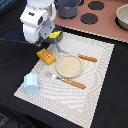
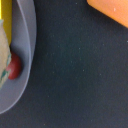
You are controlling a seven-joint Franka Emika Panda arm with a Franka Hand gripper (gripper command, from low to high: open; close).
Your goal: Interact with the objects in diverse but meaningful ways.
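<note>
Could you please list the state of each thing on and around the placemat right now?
Light blue cup: lying on its side on the mat.
Plate: flat, nothing on it.
Fork: lying flat beside the plate.
Knife: lying flat beside the plate.
Orange ridged block: resting on the mat.
Pot: upright on the stove.
Gripper: fingers not discernible, cannot tell whether open or shut.

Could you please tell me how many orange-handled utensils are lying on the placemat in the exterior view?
2. A fork lies just in front of the round beige plate, and a knife lies by the plate toward the exterior view's right. The arm may hide others.
</note>
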